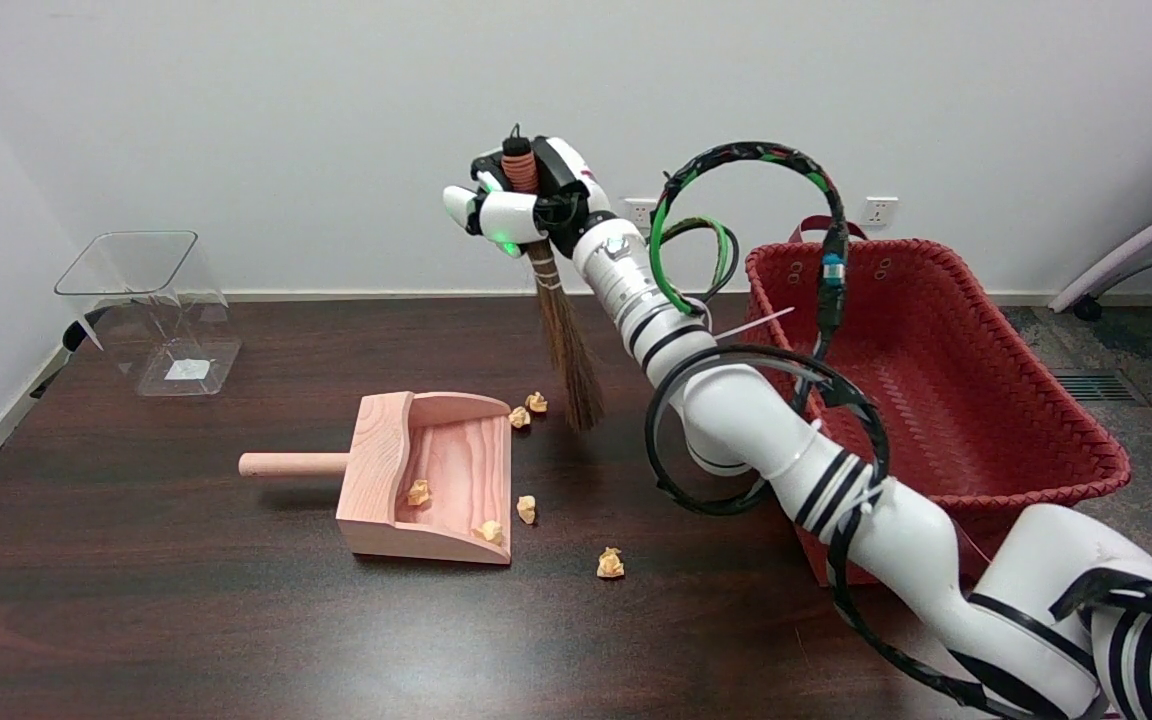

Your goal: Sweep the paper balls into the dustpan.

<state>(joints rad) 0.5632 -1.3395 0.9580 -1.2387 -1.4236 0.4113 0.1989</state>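
My right hand [521, 200] grips the handle of a small brown broom [566, 345] high above the table. The bristles hang down and slant right, with their tip just right of the dustpan's far corner. The wooden dustpan [451, 440] lies on the dark table with its open mouth facing right and its round handle [291, 464] pointing left. Two paper balls lie inside it, one [419, 492] near the back and one [489, 531] at the front lip. Two more balls [527, 409] sit beside the far corner, close to the bristle tip. Another ball [526, 509] lies just outside the mouth, and one [611, 563] further right.
A red woven basket [1036, 400] stands at the table's right, behind my arm. A clear plastic bin [151, 300] stands upright at the far left. Black cable loops [766, 430] hang around my forearm.
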